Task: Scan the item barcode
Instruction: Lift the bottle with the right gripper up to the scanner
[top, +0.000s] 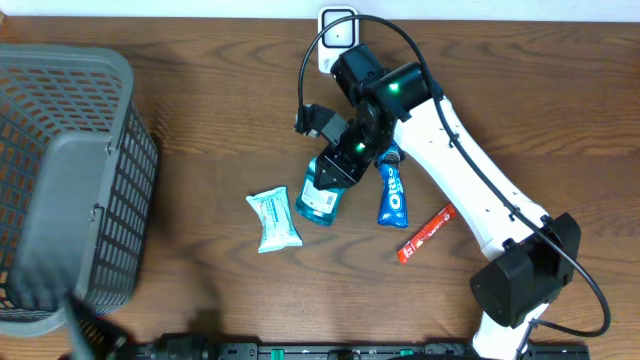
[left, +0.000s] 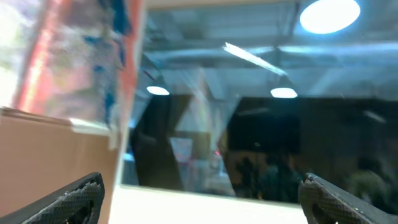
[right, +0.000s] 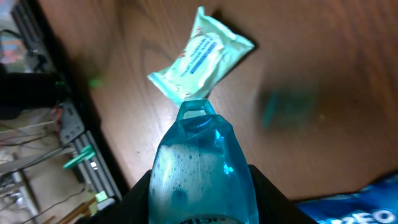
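1. overhead: right gripper (top: 343, 160) pinching blue bottle (top: 320, 198), which shows between wipes packet (top: 273, 220) and oreo pack (top: 393, 194); basket (top: 70, 180) well apart.
2. left wrist: left gripper (left: 202, 199) spread wide, empty, pointed off the table.
3. right wrist: jaws clamp the blue bottle's body; no barcode shows.
4. judged step: grasp made; bottle lifted; next, turn it to present the barcode.

The overhead camera hangs above the table (top: 200, 90) and looks straight down, far enough off to take in the far edge. The right wrist camera sits hard up against the blue bottle (right: 202, 168), looking along it at the wood. Both views share that bottle and the wipes packet (right: 202, 53) just beside it. The left wrist camera tilts up toward ceiling lights (left: 329, 15), its own fingertips (left: 74, 196) in the bottom corners.
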